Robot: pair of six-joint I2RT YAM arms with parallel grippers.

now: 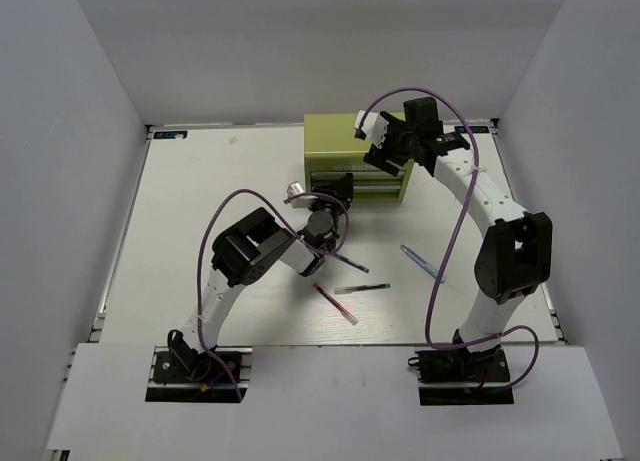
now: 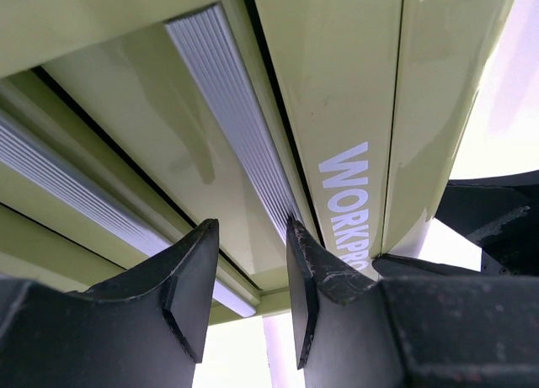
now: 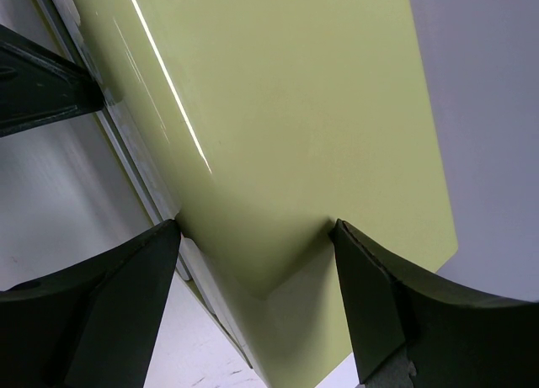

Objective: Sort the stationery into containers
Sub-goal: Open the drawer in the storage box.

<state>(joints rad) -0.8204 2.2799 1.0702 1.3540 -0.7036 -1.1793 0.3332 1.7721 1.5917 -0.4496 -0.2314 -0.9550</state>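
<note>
The olive-green cabinet (image 1: 340, 141) stands at the back middle of the table. My left gripper (image 1: 338, 189) is open at its front drawers. In the left wrist view (image 2: 250, 228) its jaws stand either side of a ribbed silver drawer handle (image 2: 227, 110), with one fingertip (image 2: 295, 236) against it. My right gripper (image 1: 385, 151) is open over the cabinet's right top corner (image 3: 295, 110), with the jaws straddling that corner (image 3: 254, 228). The red pen (image 1: 335, 304), green pen (image 1: 362, 288), light blue pen (image 1: 422, 262) and dark pen (image 1: 350, 258) lie loose on the table in front.
White walls close in the table on three sides. The left arm (image 1: 260, 251) stretches across the table's left middle, next to the dark pen. Purple cables loop above both arms. The left gripper's finger (image 3: 42, 85) shows at the edge of the right wrist view.
</note>
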